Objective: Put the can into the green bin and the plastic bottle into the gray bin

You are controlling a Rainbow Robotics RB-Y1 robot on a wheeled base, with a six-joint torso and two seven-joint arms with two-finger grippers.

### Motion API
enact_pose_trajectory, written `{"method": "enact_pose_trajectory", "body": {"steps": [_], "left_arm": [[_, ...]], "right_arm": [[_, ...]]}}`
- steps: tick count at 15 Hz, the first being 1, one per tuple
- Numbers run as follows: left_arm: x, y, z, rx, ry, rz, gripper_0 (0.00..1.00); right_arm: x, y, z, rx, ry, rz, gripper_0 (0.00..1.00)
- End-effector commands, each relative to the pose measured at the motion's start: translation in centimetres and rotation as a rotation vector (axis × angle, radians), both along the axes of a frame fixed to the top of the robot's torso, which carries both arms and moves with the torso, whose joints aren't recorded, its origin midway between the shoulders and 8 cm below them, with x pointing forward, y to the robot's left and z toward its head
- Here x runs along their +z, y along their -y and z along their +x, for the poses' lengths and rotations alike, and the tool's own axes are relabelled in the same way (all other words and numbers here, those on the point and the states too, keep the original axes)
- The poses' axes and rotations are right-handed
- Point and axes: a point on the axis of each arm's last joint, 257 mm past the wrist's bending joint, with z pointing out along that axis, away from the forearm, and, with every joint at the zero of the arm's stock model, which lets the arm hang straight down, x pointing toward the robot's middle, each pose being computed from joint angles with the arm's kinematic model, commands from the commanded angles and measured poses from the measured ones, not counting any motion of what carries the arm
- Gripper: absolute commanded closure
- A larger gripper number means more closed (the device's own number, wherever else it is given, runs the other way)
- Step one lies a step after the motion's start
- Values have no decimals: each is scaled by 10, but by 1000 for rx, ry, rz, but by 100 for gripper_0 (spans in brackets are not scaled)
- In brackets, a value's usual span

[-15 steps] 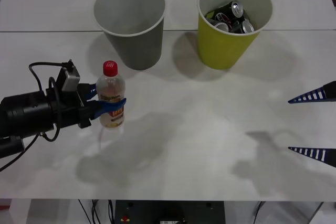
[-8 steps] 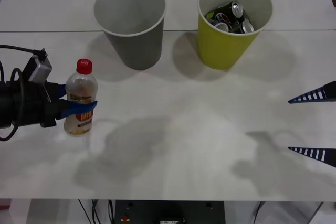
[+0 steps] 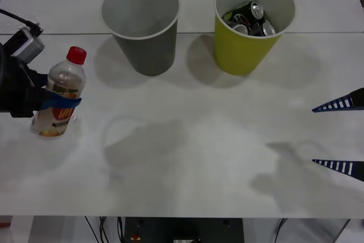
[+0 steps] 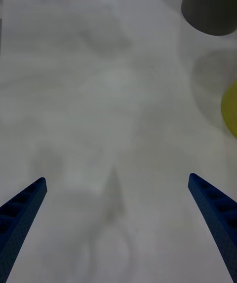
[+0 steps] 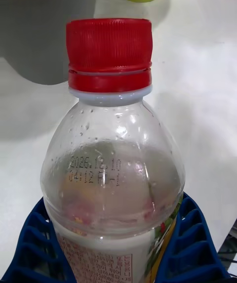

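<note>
The plastic bottle (image 3: 61, 92), clear with a red cap and an orange-red label, hangs tilted at the table's far left, and my left gripper (image 3: 56, 102) is shut on its middle. In the left wrist view the bottle (image 5: 113, 164) sits between the blue fingers (image 5: 190, 243). The gray bin (image 3: 142, 24) stands upright at the back, right of the bottle. Farther right stands the green bin (image 3: 253, 27), with dark cans (image 3: 250, 18) lying inside. My right gripper (image 3: 314, 135) waits open at the table's right edge, holding nothing.
The right wrist view has the open right gripper (image 4: 116, 178) over bare white table (image 4: 108, 90), with the gray bin (image 4: 212, 1) and an edge of the green bin (image 4: 229, 110) beyond. A seam (image 3: 193, 33) crosses the table behind the bins.
My left gripper has carried the bottle leftward, away from the gray bin, and the bottle now leans more. The right arm has not moved.
</note>
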Motion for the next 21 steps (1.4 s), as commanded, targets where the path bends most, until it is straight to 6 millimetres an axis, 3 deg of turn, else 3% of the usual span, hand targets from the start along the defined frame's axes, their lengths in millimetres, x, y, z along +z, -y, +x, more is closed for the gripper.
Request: {"method": "enact_pose_trajectory", "body": {"steps": [1,5,10,15,21], "left_arm": [[30,-7,15,9,-4,23,100],[75,-8,49,7,2,35,100],[113,8,77,-18,-32,137,100],[138,30,102,-24,-37,219,100],[145,55,135,-3,-67,177,100]], "right_arm": [[0,0,0,0,0,0,0],[0,0,0,0,0,0,0],[0,0,0,0,0,0,0],[0,0,0,0,0,0,0],[0,0,0,0,0,0,0]]}}
